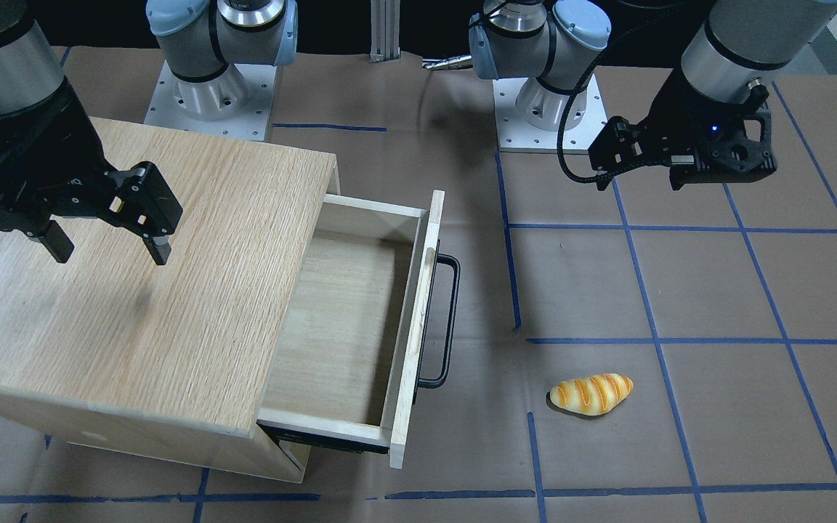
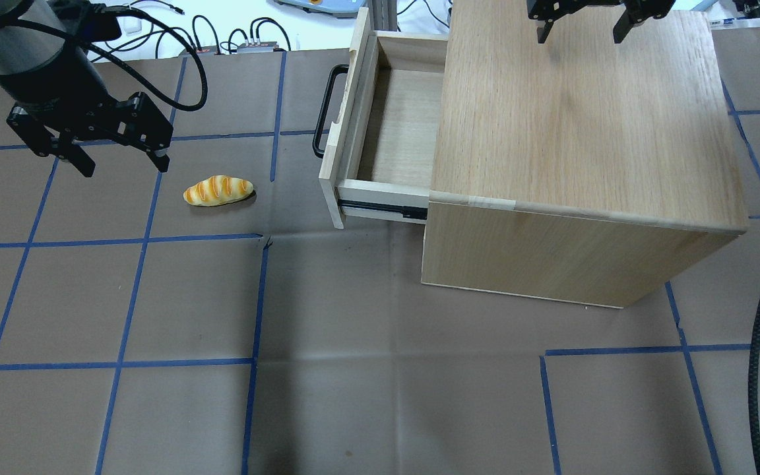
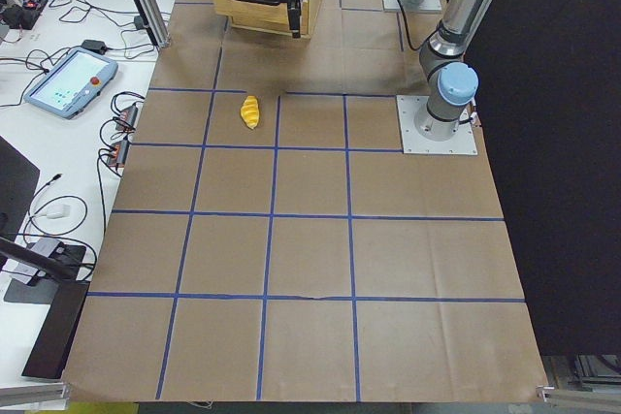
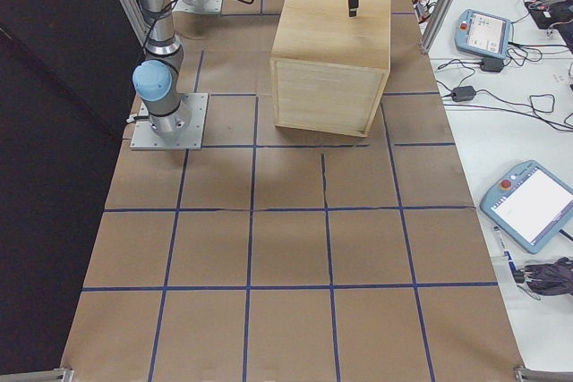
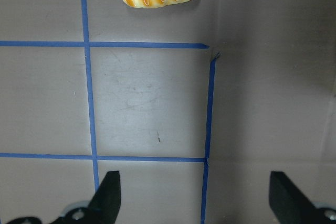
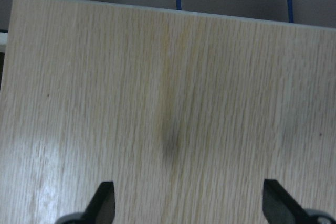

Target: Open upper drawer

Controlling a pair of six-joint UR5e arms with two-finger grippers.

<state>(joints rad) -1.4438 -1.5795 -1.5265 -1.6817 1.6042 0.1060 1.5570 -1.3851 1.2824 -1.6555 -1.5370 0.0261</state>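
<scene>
Upper drawer (image 1: 342, 312) is sitting pulled well out of the cabinet (image 2: 571, 119), on the robot's left side of it. Its box is showing empty inside, and a black slide rail (image 2: 380, 210) is showing under the near side. Its black bar handle (image 1: 450, 319) is facing the open bench (image 2: 380, 369), w/ nothing touching it.

L hand (image 2: 121, 161) is hovering above the bench, fingers spread wide, gripping nothing. It's hanging near a toy bread roll (image 2: 218, 190) and well apart from the handle. R hand (image 2: 581, 30) is hovering over the cabinet's oak top, fingers also spread, holding nothing; the R wrist cam is showing only wood grain between the tips.

Step, as I'm reading it: the pull itself is looking done or nearly so, w/ both arms standing clear. Can't tell if the drawer is at full travel, since its rear part is hiding under the top panel. If more opening is wanted, the L hand is looking like the one for it. It'd be needing to come across to the bar, close round it, and pull straight along the rail, away from the cabinet, w/o twisting. R hand could be steadying the top so the cabinet isn't sliding. Otherwise nothing's left but parking the arms.

Writing/brands: none readable. Cabinet and drawer are showing no labels. The pendants on the side desks are too small to read. Blue tape on the bench is just making a grid.
</scene>
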